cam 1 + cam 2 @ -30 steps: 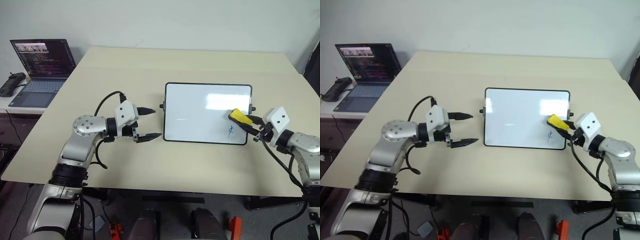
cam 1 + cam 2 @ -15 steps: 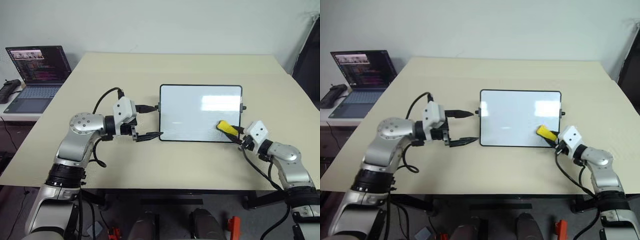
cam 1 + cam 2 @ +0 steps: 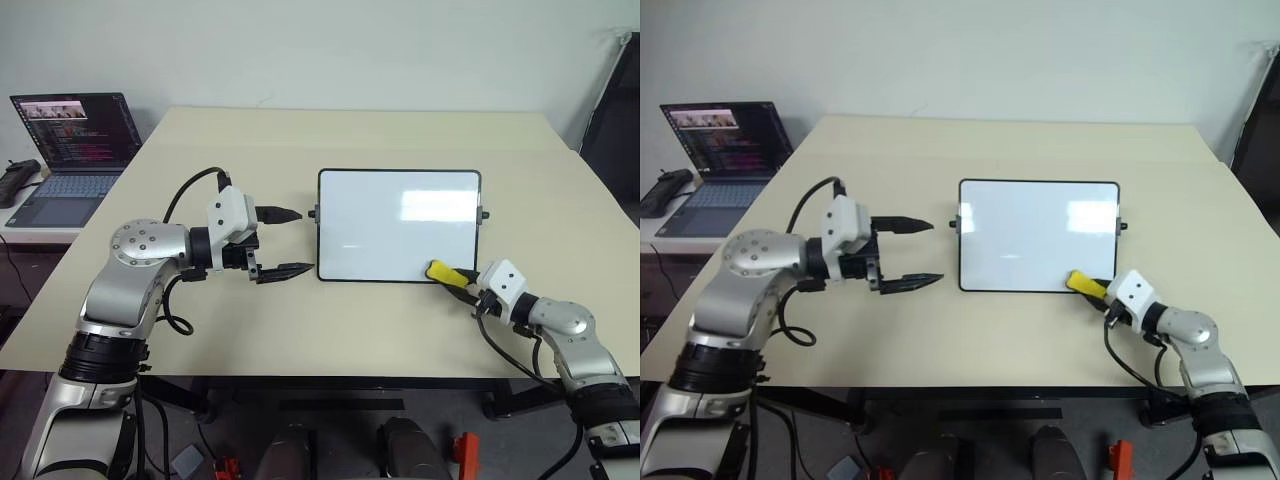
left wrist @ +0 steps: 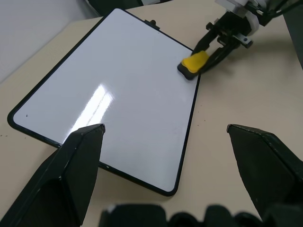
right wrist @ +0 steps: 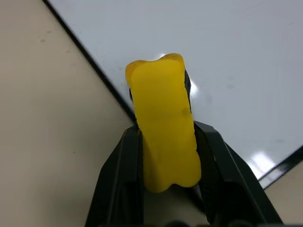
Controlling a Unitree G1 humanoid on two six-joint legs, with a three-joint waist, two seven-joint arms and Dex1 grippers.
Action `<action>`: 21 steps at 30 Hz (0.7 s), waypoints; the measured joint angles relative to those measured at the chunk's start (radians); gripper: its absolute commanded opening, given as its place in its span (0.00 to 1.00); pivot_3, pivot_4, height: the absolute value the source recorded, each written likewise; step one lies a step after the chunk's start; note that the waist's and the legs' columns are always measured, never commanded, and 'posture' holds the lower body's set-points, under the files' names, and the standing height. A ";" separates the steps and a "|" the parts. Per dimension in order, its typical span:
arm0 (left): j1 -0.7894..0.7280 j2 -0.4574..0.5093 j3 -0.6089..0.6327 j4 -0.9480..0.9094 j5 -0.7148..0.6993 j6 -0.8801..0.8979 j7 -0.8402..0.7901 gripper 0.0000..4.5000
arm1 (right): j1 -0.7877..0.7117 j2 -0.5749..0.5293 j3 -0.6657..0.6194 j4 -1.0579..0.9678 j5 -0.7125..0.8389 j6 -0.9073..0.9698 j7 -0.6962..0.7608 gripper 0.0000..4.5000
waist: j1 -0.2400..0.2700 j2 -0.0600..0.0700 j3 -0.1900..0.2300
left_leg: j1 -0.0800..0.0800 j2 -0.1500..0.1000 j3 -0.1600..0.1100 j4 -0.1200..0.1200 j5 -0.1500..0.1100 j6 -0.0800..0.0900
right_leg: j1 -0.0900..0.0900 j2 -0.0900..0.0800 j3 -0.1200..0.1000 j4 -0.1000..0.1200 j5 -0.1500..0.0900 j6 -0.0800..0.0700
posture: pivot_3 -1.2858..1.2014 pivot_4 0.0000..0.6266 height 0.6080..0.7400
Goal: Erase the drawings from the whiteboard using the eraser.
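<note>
Whiteboard (image 3: 395, 225): glossy white, thin black frame. Eraser (image 3: 440, 272): yellow, black underside. Table (image 3: 350, 140): plain beige. Gripper fingers (image 3: 285, 270): black.

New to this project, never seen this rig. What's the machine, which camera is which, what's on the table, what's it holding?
It is a two-armed humanoid robot. Two pictures come from its head cameras, looking down over its arms; two come from cameras on its wrists, looking along each gripper's black fingers. On the tan table lies a whiteboard, its surface looking wiped clean. The right gripper is shut on a yellow eraser at the board's near right corner. The left gripper is open and empty, just off the board's left edge. A laptop sits on a side desk at far left.
</note>
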 measured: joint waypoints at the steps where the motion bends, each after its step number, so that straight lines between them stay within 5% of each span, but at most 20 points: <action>1: 0.000 0.000 0.000 -0.001 0.000 0.004 0.000 1.00 | -0.023 -0.010 -0.008 0.014 -0.007 0.000 -0.015 0.25 | 0.001 0.000 0.000 | 0.000 0.000 0.000 0.000 0.000 0.000 | 0.000 0.000 0.000 0.000 0.000 0.000 | 0.52 0.24 1.00; 21: -0.005 -0.009 0.001 -0.018 -0.001 0.033 0.014 1.00 | 0.102 -0.019 0.035 -0.107 -0.013 0.043 0.024 0.25 | 0.006 -0.002 -0.001 | -0.002 0.001 -0.001 -0.001 0.000 -0.001 | -0.001 0.000 -0.003 -0.002 -0.003 -0.004 | 0.52 0.24 1.00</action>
